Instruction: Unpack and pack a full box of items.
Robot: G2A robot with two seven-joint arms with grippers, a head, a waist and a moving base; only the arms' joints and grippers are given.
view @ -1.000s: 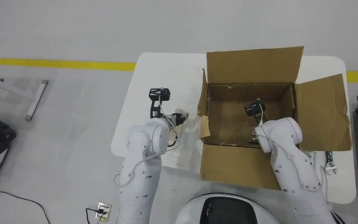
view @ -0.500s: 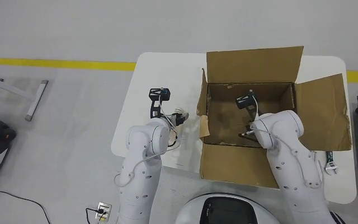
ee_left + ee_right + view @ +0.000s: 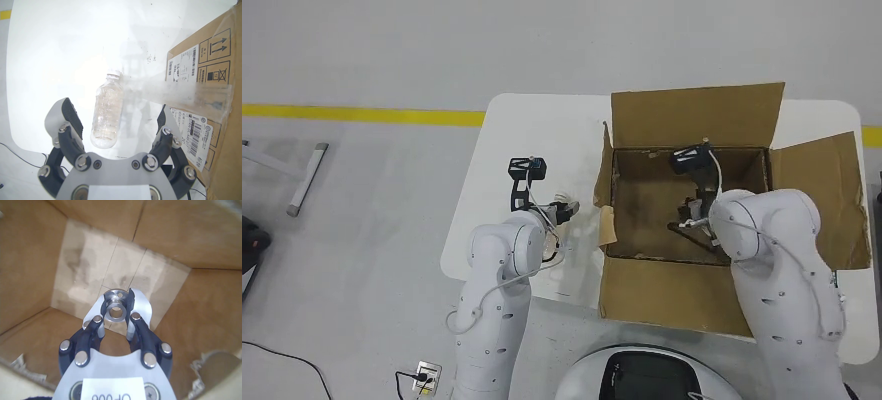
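Right gripper clamping one metal flange in box, left gripper wide, one bottle

Cardboard box: flaps open, entry from above only. Its four walls ring the right end effector, which is clamped on a metal flanged bushing over bare box floor. Outside, the box wall stands just beside the spread left end effector. A plastic bottle lies on the table below it.

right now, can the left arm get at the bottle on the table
Probably yes: the bottle lies just beyond its open fingers, with nothing between them; the box stands off to one side.
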